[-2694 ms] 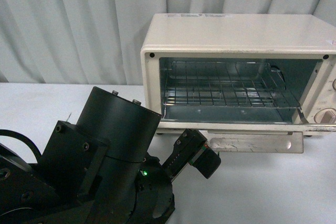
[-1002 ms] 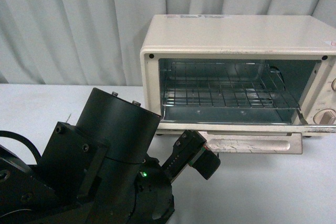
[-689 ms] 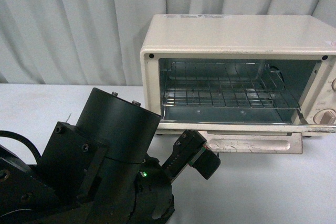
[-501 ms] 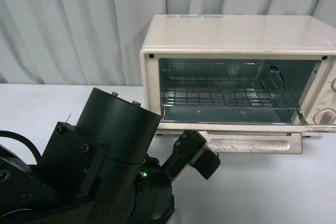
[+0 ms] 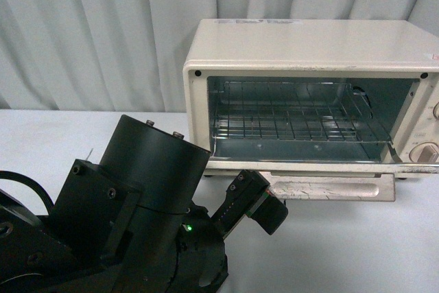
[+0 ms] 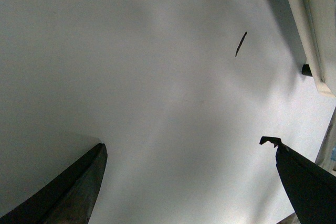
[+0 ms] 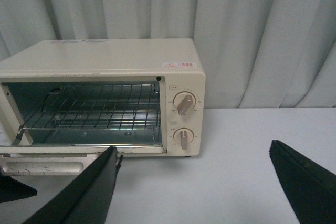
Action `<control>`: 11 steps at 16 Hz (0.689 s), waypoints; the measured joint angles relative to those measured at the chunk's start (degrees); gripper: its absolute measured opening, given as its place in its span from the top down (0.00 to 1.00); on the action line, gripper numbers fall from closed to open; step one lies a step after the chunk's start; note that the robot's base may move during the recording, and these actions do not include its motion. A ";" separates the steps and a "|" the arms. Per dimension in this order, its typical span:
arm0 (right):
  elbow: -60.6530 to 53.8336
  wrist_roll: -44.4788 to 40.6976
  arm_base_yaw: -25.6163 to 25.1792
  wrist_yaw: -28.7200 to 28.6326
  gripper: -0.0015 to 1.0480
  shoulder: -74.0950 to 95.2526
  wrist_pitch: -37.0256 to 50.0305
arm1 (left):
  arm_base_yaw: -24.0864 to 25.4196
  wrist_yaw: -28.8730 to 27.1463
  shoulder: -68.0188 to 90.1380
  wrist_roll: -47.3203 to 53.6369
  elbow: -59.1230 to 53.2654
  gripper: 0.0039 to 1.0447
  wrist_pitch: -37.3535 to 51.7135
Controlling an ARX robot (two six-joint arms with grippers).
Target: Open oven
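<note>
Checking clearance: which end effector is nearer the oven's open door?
Left. The left end effector hangs open over the table beside the left end of the door; the right end effector, also open, sits farther back, facing the oven.

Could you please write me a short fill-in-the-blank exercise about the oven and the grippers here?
1. The oven has its door ___, lying flat in front.
2. Inside it sits a wire ___.
3. Its front panel carries ___ round knobs.
4. The left gripper and the right gripper, jaws apart, each hold ___.
Missing words: open; rack; two; nothing.
</note>
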 joint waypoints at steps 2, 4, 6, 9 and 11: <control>0.00 0.00 0.00 0.00 0.07 0.00 0.02 | 0.00 0.00 0.00 0.00 0.00 0.06 0.00; 0.00 0.00 0.00 0.00 0.06 0.00 0.02 | 0.00 0.00 0.00 0.00 0.00 0.06 0.00; 0.00 0.00 0.00 0.00 0.06 0.00 0.02 | 0.00 0.00 0.00 0.00 0.00 0.06 0.00; 0.00 0.00 0.00 0.00 0.06 0.00 0.00 | -1.18 -22.62 -0.42 2.03 -7.08 0.06 16.46; 0.00 0.00 0.00 -0.02 0.06 0.00 0.00 | 1.09 -18.03 -5.38 6.29 -10.80 0.06 18.84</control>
